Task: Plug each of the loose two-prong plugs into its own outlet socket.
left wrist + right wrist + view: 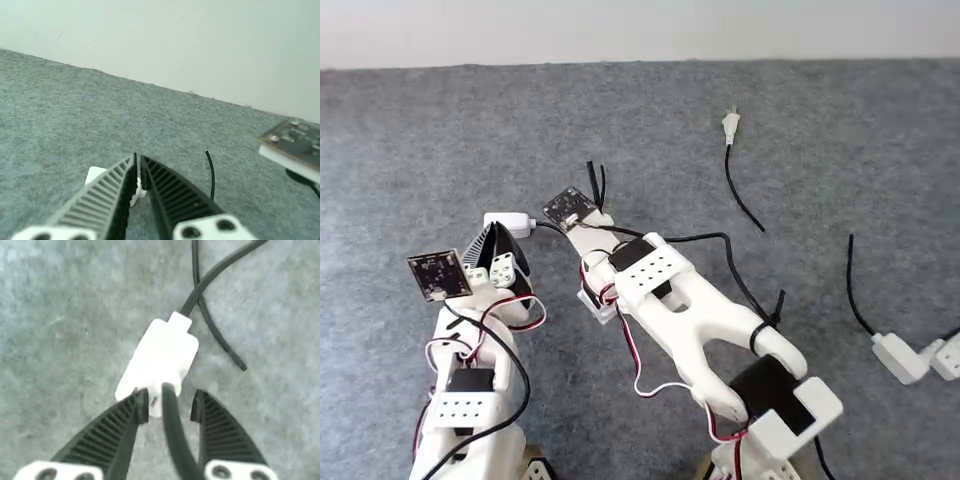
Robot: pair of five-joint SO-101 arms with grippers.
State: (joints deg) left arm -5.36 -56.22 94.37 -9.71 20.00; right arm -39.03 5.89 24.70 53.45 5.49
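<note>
Partly done, I reckon: plug [730,123] lies loose far off, one socket filled. Left gripper [138,159] shut empty above white block [95,175]. Right gripper [171,396] released, straddling cord [172,440].

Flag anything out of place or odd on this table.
One two-prong plug lies alone and unplugged near the far edge of the table, its black cord trailing. In the right wrist view two black cords cross just beyond the white socket block. Nothing looks spilled or broken.
</note>
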